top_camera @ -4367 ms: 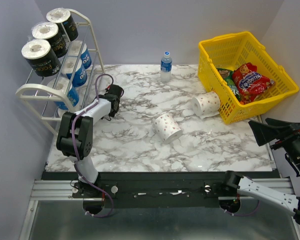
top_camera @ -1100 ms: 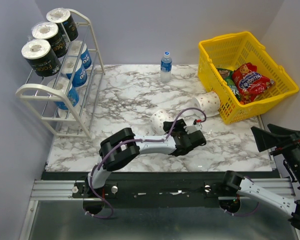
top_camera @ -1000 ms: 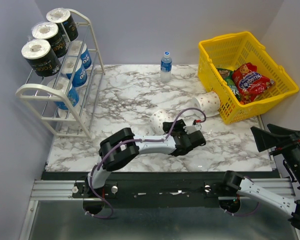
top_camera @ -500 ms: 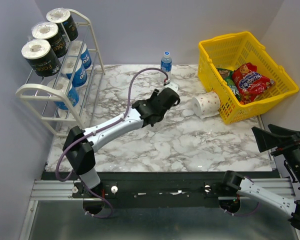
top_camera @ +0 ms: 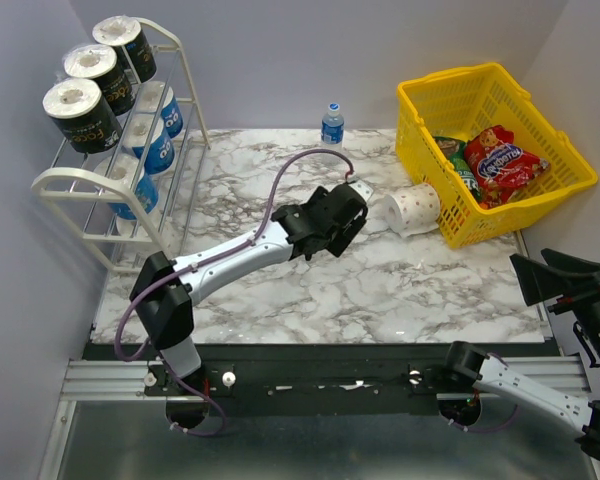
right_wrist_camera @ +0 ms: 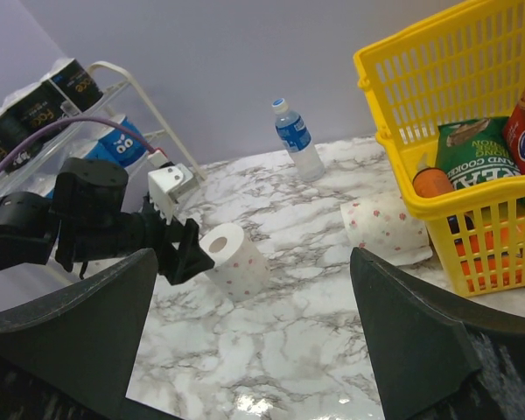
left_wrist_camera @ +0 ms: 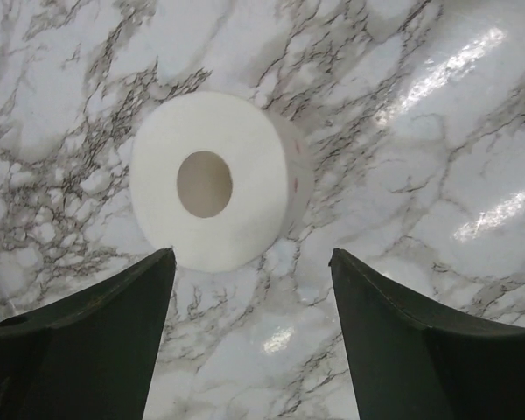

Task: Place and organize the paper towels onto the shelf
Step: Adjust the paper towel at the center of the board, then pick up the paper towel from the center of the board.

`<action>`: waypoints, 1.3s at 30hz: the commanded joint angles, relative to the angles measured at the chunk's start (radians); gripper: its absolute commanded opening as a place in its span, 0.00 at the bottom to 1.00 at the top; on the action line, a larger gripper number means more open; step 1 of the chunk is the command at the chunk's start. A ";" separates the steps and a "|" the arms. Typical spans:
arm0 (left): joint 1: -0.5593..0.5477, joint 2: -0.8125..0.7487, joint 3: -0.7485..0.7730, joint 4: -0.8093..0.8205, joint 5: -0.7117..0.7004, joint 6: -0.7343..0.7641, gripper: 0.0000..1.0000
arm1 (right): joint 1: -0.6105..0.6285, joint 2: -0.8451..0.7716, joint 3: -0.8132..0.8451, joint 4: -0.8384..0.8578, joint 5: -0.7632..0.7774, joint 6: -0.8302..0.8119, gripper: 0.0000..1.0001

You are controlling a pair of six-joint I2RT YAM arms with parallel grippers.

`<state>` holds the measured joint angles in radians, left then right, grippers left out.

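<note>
A white paper towel roll with reddish dots (left_wrist_camera: 214, 179) lies on the marble with its hollow end facing my left gripper (left_wrist_camera: 252, 254). The gripper is open, and the roll sits just past its fingertips. The right wrist view shows the same roll (right_wrist_camera: 241, 255) beside the left fingers (right_wrist_camera: 179, 249). From above, the left gripper (top_camera: 342, 226) hides this roll. A second dotted roll (top_camera: 414, 208) rests against the basket. The white shelf (top_camera: 75, 178) at the left holds black rolls (top_camera: 80, 112) on top and blue rolls (top_camera: 156, 150) below. My right gripper (top_camera: 565, 283) hangs open and empty off the table's right edge.
A yellow basket (top_camera: 500, 72) with snack packets stands at the back right. A small water bottle (top_camera: 331, 132) stands at the back centre. The left arm reaches diagonally across the middle of the marble table (top_camera: 420, 290).
The left arm swung from the table's front middle to farther back. The dotted roll is gone from its earlier spot. The left jaws now stand wider apart. The right arm has barely moved.
</note>
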<state>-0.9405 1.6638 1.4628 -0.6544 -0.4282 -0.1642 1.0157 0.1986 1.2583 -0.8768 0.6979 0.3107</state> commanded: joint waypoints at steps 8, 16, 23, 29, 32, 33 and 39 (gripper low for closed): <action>-0.014 0.155 0.047 0.045 0.002 0.112 0.85 | 0.007 -0.019 0.029 -0.042 0.000 0.001 1.00; -0.014 0.209 0.012 0.097 -0.069 0.150 0.81 | 0.006 -0.018 0.021 -0.040 0.006 0.002 1.00; -0.011 0.203 -0.027 0.179 -0.110 0.201 0.75 | 0.007 -0.013 0.010 -0.030 0.012 -0.002 1.00; -0.011 0.206 -0.047 0.194 -0.182 0.199 0.57 | 0.007 -0.001 0.012 -0.025 0.014 -0.007 1.00; -0.004 0.206 -0.042 0.174 -0.270 0.232 0.52 | 0.007 0.007 0.012 -0.027 0.014 -0.010 1.00; 0.002 0.205 -0.041 0.171 -0.297 0.242 0.51 | 0.007 0.010 0.013 -0.028 0.015 -0.009 1.00; 0.144 0.189 -0.045 0.186 -0.431 0.348 0.47 | 0.006 0.053 0.029 -0.025 0.028 -0.019 1.00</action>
<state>-0.9028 1.8683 1.4223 -0.4900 -0.6811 0.0868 1.0157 0.2054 1.2736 -0.8871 0.7010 0.3122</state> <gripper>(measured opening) 0.533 0.998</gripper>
